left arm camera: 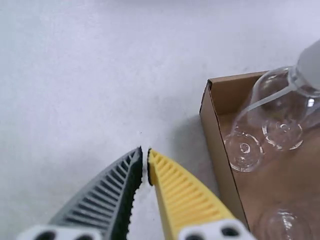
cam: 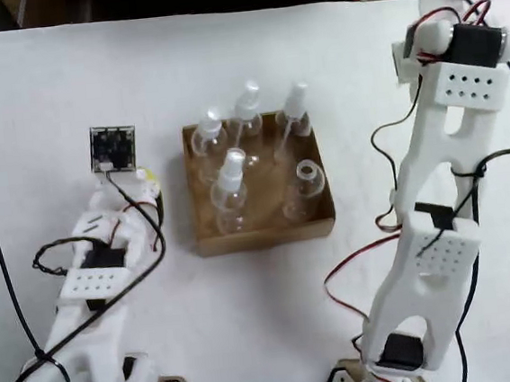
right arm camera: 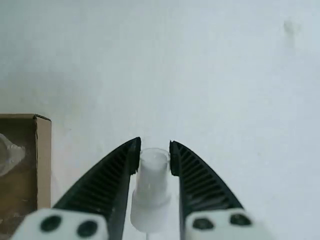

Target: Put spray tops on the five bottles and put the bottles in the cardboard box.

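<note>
Right claw (right arm camera: 154,155) clamped on spray top (right arm camera: 150,192); left claw (left arm camera: 145,162) pinched together, left of cardboard box (cam: 264,237) at mid-frame.

On the surface (cam: 46,85) you have the cardboard box (cam: 264,235) at the middle, five bottles (cam: 233,193) standing in it, three at the back, two in front, and right of it a spray top (right arm camera: 150,190) between the right gripper's (right arm camera: 152,150) jaws.

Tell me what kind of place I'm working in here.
Probably a robotics test bench, not a factory line: a white-covered table, two white arms with exposed wiring, and a cardboard box of clear bottles.
</note>
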`<move>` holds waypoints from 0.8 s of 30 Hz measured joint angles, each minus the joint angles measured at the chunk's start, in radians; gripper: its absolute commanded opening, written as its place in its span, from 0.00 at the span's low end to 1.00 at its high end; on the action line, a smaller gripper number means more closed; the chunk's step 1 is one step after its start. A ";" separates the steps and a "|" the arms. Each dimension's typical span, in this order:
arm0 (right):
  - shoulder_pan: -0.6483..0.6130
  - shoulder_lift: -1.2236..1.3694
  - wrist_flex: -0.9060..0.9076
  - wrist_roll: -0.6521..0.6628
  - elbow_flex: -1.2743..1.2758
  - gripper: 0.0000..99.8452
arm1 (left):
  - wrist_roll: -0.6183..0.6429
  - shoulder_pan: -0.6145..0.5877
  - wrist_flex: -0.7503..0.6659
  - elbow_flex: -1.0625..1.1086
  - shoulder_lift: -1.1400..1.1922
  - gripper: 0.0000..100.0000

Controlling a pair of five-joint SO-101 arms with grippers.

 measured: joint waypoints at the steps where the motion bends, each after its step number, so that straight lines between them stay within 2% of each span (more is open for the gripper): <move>1: 0.002 -0.017 0.000 -0.011 0.000 0.02 | 0.000 0.000 0.000 0.000 0.000 0.02; 8: 0.002 -0.209 0.003 -0.021 0.098 0.02 | 0.000 0.000 0.000 0.000 0.000 0.02; 14: -0.008 -0.477 0.003 -0.021 0.365 0.02 | 0.000 0.000 0.000 0.000 0.000 0.02; 20: -0.094 -0.704 -0.003 -0.028 0.634 0.02 | 0.000 0.000 0.000 0.000 0.000 0.02; 24: -0.114 -0.802 -0.121 -0.028 0.802 0.02 | 0.000 0.000 0.000 0.000 0.000 0.02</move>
